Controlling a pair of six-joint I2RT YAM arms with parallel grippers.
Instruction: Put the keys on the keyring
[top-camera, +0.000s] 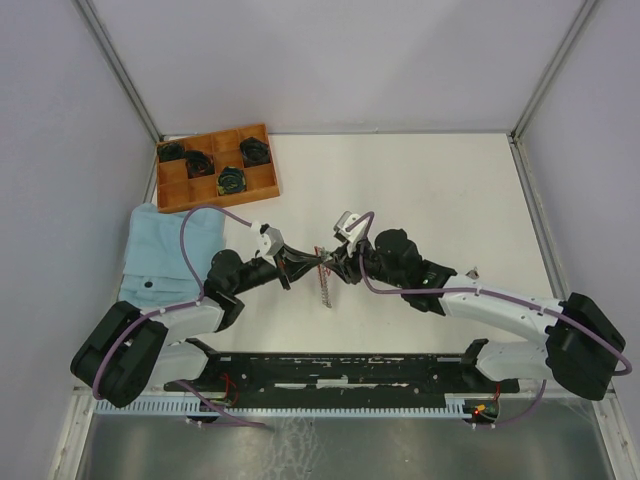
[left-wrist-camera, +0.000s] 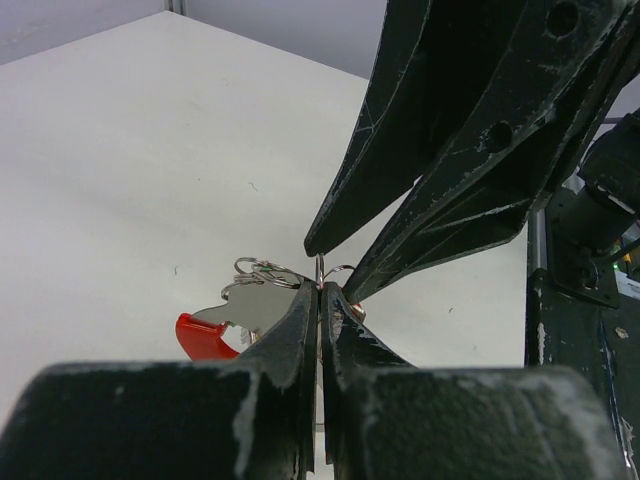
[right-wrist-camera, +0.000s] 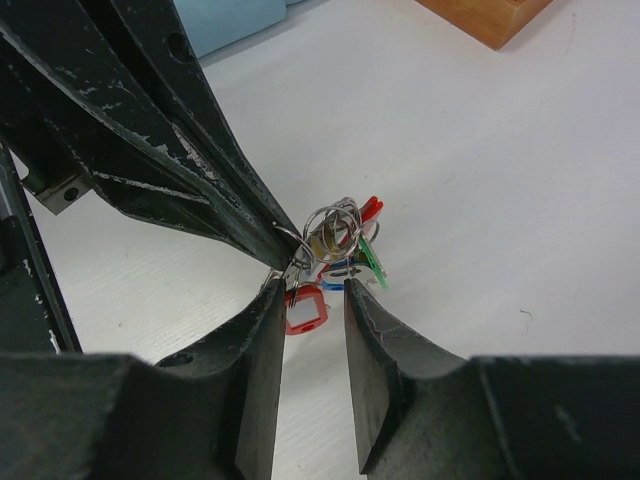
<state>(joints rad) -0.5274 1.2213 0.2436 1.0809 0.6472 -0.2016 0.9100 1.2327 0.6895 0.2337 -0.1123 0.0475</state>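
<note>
My left gripper (top-camera: 312, 262) is shut on the thin wire of the keyring (left-wrist-camera: 320, 268) and holds it above the table. Keys hang bunched on the rings (right-wrist-camera: 335, 225): a red head (right-wrist-camera: 306, 308), a green head (right-wrist-camera: 372, 263) and a blue head (right-wrist-camera: 340, 281). In the left wrist view a silver key blade (left-wrist-camera: 255, 300) and a red piece (left-wrist-camera: 205, 338) show left of my pads. The silver chain (top-camera: 325, 290) hangs below. My right gripper (right-wrist-camera: 312, 287) is open, its fingers (left-wrist-camera: 430, 200) on either side of the bunch, tip to tip with the left one (top-camera: 333, 264).
A wooden tray (top-camera: 262, 184) with dark round coils (top-camera: 232, 181) stands at the back left. A light blue cloth (top-camera: 155, 250) lies at the left by the left arm. A small dark object (top-camera: 474, 270) lies at the right.
</note>
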